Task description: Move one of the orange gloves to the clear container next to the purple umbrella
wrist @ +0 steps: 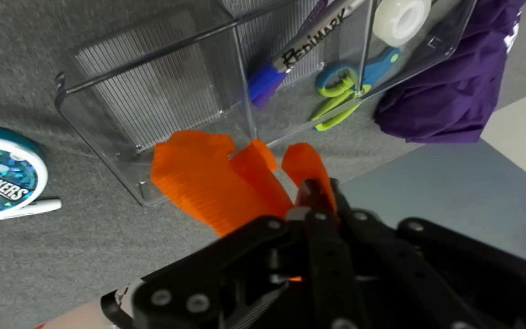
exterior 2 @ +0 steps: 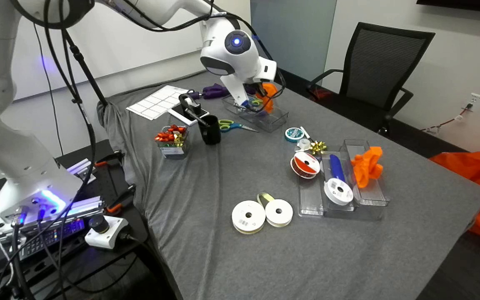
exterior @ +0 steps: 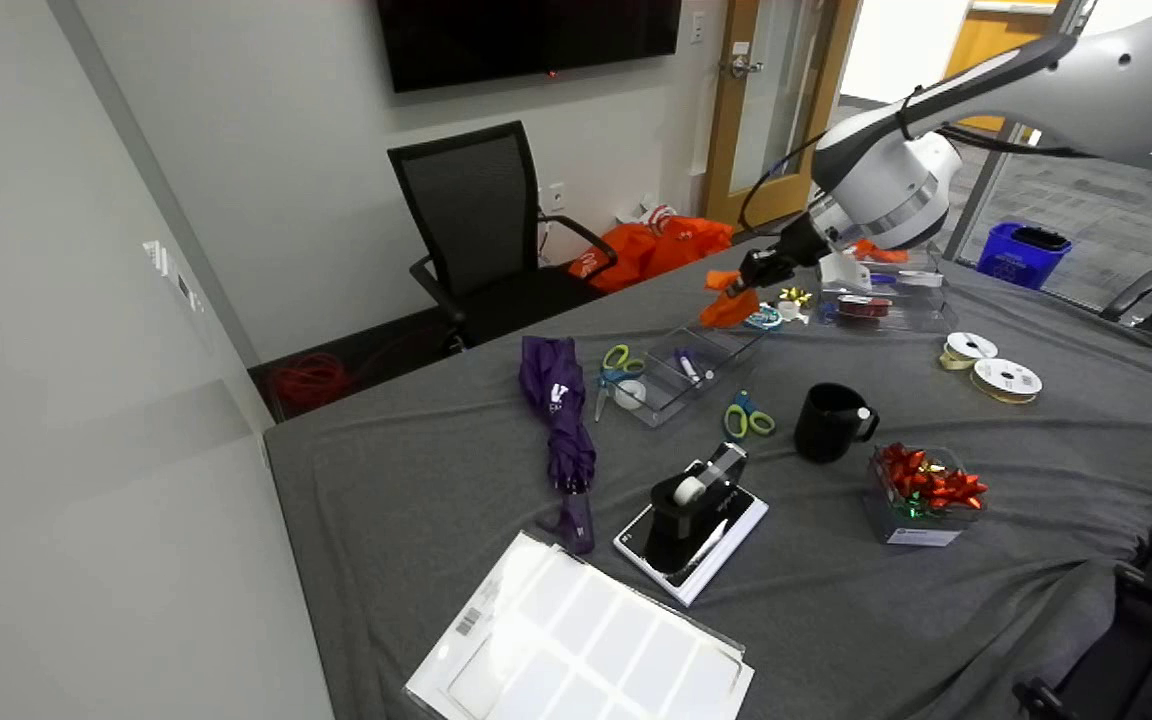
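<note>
My gripper (exterior: 739, 287) is shut on an orange glove (exterior: 726, 309), which hangs limp from the fingertips. In the wrist view the fingers (wrist: 326, 192) pinch the glove (wrist: 208, 183), and its lower part overlaps the near end of the clear container (wrist: 153, 91). In an exterior view the glove (exterior 2: 269, 104) hangs above or just behind the container (exterior 2: 279, 120); its height is hard to tell. The purple umbrella (exterior: 564, 420) lies folded beyond the container's far end. Another orange glove (exterior 2: 366, 166) lies in a different clear tray (exterior 2: 350, 212).
The container holds markers (wrist: 311, 43) and a tape roll (wrist: 402, 20); scissors (wrist: 340, 96) overlap its edge. A teal tin (wrist: 2, 173), black mug (exterior: 829, 422), more scissors (exterior: 748, 415), tape dispenser (exterior: 681, 505), bow box (exterior: 921, 495) and ribbon spools (exterior 2: 248, 216) stand around.
</note>
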`<control>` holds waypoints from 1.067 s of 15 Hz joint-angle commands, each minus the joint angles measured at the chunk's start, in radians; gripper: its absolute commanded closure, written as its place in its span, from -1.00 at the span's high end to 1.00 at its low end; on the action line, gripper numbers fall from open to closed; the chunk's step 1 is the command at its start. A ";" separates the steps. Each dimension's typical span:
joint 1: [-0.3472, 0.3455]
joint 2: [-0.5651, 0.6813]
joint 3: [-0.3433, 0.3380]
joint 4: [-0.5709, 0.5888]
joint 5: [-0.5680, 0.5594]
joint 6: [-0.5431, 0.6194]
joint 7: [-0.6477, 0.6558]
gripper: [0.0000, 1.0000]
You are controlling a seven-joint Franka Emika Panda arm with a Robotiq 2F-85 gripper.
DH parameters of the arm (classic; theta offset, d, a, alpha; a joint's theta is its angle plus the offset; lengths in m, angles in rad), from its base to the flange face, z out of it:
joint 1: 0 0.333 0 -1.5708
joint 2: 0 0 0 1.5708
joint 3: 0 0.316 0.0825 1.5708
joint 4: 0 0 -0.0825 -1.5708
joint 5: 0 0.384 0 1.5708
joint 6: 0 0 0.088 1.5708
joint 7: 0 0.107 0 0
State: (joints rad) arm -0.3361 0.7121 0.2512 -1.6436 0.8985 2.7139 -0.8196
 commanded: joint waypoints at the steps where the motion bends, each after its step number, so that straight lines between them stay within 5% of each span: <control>1: 0.064 0.063 -0.055 0.062 -0.015 0.080 0.080 -0.99; 7: 0.083 0.124 -0.075 0.080 -0.150 0.088 0.215 -0.99; 8: 0.085 0.128 -0.079 0.079 -0.184 0.089 0.247 -0.47; 10: 0.076 0.135 -0.071 0.082 -0.247 0.081 0.304 -0.34; 16: 0.055 0.127 -0.053 0.092 -0.409 0.068 0.463 0.50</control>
State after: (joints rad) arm -0.2664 0.8401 0.1876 -1.5678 0.5516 2.7935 -0.4149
